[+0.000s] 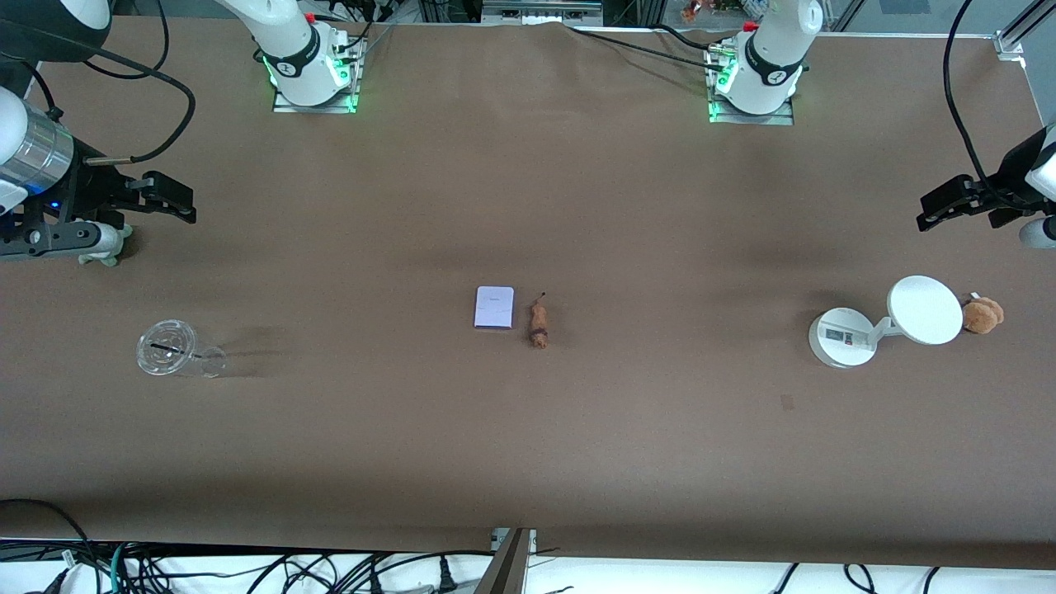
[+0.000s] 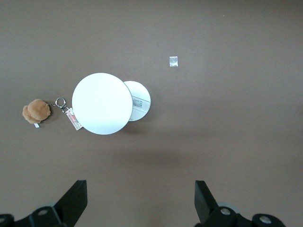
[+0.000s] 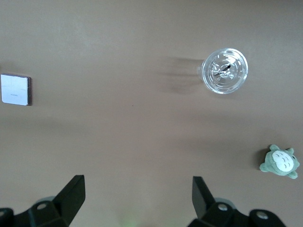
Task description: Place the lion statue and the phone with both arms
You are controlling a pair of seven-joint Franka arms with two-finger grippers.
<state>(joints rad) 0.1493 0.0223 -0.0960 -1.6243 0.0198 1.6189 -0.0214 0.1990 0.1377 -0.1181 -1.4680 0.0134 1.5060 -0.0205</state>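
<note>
Robotics lab | two white arm bases (image 1: 301, 62) bolted along brown paper-covered table (image 1: 528, 445) edge | loose black cables (image 1: 247, 569) below | aluminium frame post (image 1: 1015, 37) at corner

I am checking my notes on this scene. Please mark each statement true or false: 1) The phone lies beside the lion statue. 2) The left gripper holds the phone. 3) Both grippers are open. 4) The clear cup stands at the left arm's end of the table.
1) True: the phone lies flat beside the lion statue.
2) False: the left gripper is empty, up over its end of the table.
3) True: the right gripper is open too.
4) False: the clear cup lies at the right arm's end.
</note>
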